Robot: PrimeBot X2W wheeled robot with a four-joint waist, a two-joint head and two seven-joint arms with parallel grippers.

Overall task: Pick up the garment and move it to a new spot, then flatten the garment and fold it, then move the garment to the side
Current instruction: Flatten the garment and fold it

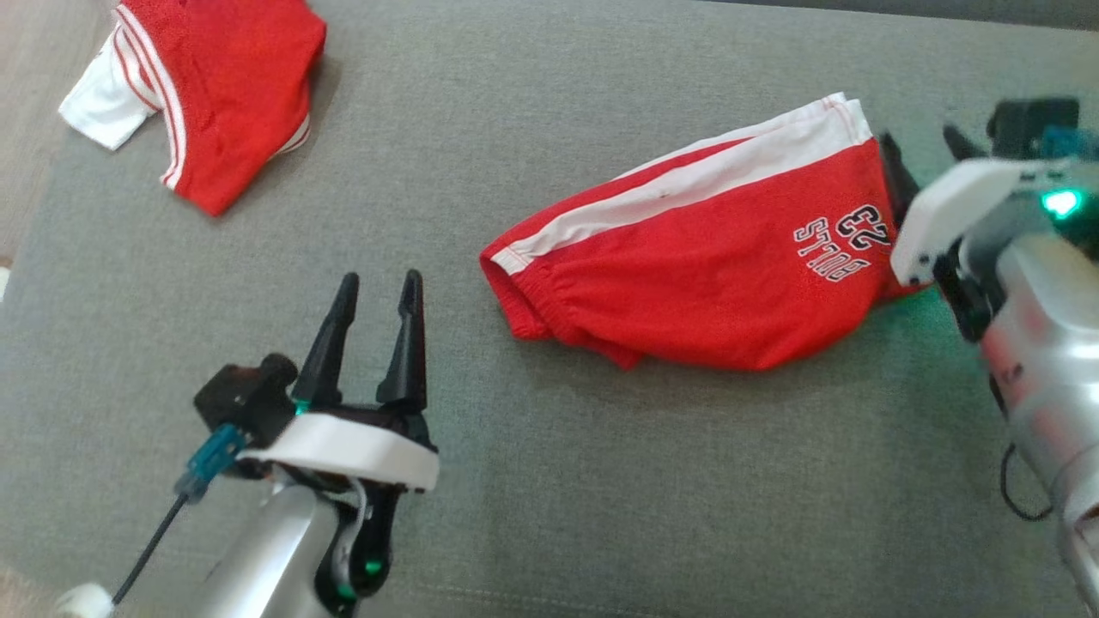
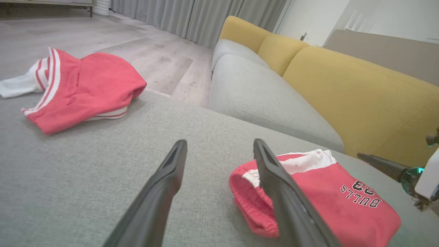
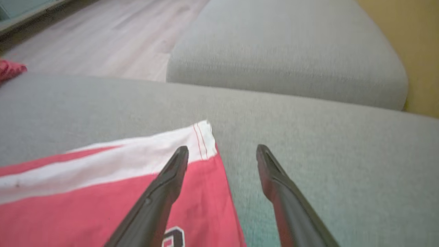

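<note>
The garment (image 1: 704, 266) is a pair of red shorts with a white side stripe and black "BULLS 23" lettering, lying folded on the grey cushion (image 1: 601, 498). My left gripper (image 1: 381, 279) hovers open to the left of its waistband end, apart from it. In the left wrist view the garment (image 2: 325, 199) lies behind and beside the right-hand finger of the left gripper (image 2: 220, 142). My right gripper (image 1: 919, 142) stands open at the garment's hem end. In the right wrist view, the right gripper (image 3: 223, 148) has one finger over the hem corner of the garment (image 3: 85, 199) and the other over bare cushion.
A second red and white garment (image 1: 215, 94) lies crumpled at the cushion's far left corner. Beyond the cushion's edge are a wooden floor (image 2: 154, 58) and a sofa with a grey seat (image 2: 260, 99) and a yellow backrest (image 2: 360, 92).
</note>
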